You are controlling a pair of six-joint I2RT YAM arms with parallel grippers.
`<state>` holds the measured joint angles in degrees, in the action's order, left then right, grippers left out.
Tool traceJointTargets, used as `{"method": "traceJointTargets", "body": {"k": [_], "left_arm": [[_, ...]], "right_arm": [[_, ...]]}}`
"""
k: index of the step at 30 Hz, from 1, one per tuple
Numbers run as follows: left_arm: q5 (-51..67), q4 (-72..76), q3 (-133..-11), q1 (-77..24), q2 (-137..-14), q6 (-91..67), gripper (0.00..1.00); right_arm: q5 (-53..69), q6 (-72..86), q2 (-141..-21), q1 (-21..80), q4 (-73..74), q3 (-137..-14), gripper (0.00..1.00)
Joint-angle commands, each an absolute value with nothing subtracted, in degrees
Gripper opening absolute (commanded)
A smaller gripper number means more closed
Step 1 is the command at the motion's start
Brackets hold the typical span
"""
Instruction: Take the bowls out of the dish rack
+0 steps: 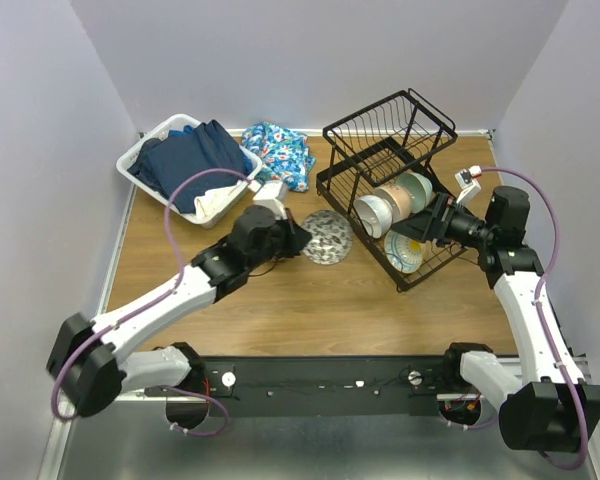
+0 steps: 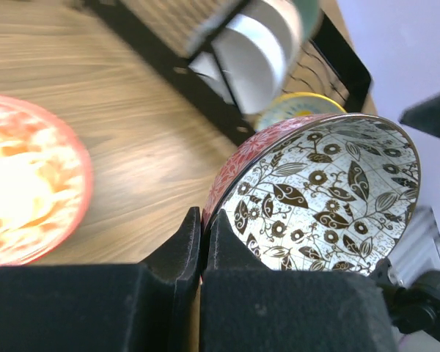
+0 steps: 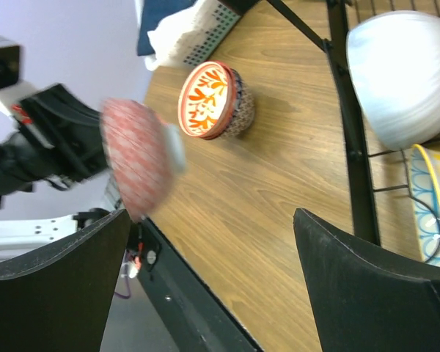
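Observation:
My left gripper (image 1: 296, 238) (image 2: 203, 217) is shut on the rim of a red floral bowl (image 1: 327, 237) (image 2: 323, 191) with a black-and-white patterned inside, held tilted above the table left of the dish rack (image 1: 400, 185). The same bowl shows blurred in the right wrist view (image 3: 136, 158). An orange floral bowl (image 3: 213, 99) (image 2: 22, 191) sits on the table. In the rack lie a white bowl (image 1: 372, 215) (image 3: 403, 73), a tan bowl (image 1: 395, 200), a mint green bowl (image 1: 418, 185) and a yellow bowl (image 1: 405, 252) (image 3: 433, 198). My right gripper (image 1: 435, 220) (image 3: 213, 249) is open at the rack's right side, holding nothing.
A white laundry basket (image 1: 145, 150) with dark clothes stands at the back left, with a blue patterned cloth (image 1: 278, 150) beside it. The black rail (image 1: 320, 380) between the arm bases runs along the near edge.

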<state>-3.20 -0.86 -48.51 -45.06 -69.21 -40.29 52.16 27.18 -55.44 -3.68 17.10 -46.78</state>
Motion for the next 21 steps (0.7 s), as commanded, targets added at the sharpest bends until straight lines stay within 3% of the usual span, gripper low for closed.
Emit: {"method": "traceJointTargets", "body": {"k": [1,12,21], "left_arm": [[-9.0,-13.6,-43.5,-35.6,-56.9,-43.0,0.00],[-11.0,-34.6,-40.2,-15.9,-47.7,-43.6,0.00],[-2.6,-28.3,-30.5,-5.2,-50.7,-47.4,0.00]], "right_arm": [[49.9,23.4,-56.9,-3.3,20.7,-48.7,1.00],[48.0,21.0,-59.8,-3.3,21.0,-51.1,1.00],[48.0,20.9,-60.5,-3.3,20.5,-50.5,1.00]]}}
